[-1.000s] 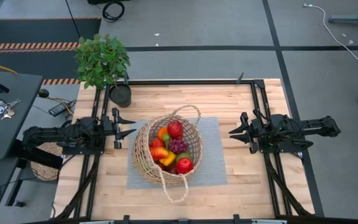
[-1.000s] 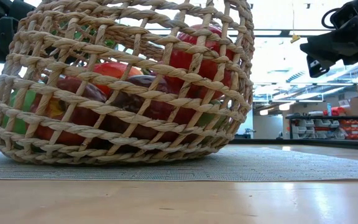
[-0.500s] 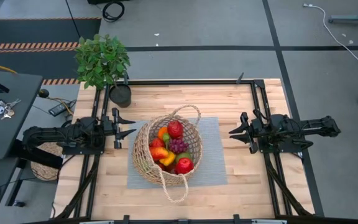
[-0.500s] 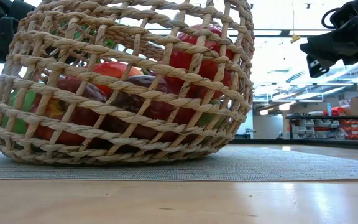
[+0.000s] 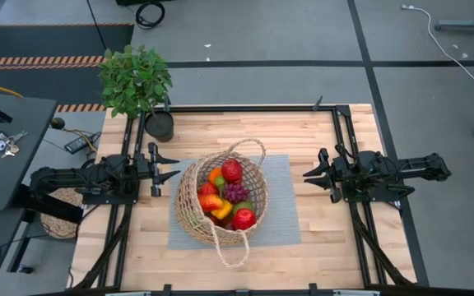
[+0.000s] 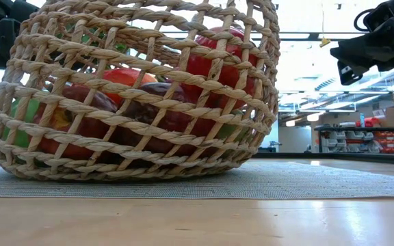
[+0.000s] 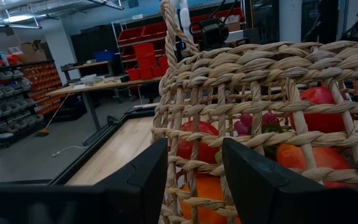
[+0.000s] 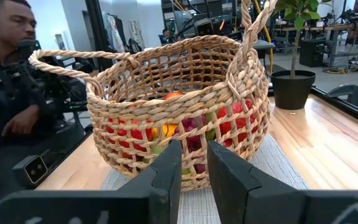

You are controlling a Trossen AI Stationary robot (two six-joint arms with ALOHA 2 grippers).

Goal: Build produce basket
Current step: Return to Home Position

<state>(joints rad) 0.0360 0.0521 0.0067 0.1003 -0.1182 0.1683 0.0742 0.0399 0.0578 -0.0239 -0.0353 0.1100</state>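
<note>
The tan wicker basket (image 5: pixel 220 201) stands with its bottom on a grey mat (image 5: pixel 282 205) at the table's middle, leaning a little in the low view (image 6: pixel 135 89). One loop handle points to the far side (image 5: pixel 249 146) and one to the near side (image 5: pixel 230 251). Inside lies the produce: red apples (image 5: pixel 232 170), purple grapes (image 5: pixel 235 192), an orange (image 5: pixel 215 175), red and yellow peppers (image 5: pixel 212 204). My left gripper (image 5: pixel 174 165) is open and empty just left of the basket, facing its wall (image 7: pixel 194 180). My right gripper (image 5: pixel 309 174) is open and empty to the right of the mat (image 8: pixel 194 168).
A potted plant (image 5: pixel 138 82) stands at the table's far left corner. A smaller, darker woven object (image 5: pixel 60 218) lies off the table's left side. A person (image 8: pixel 11 93) sits beyond the table's near side. Bare wood shows near and far of the mat.
</note>
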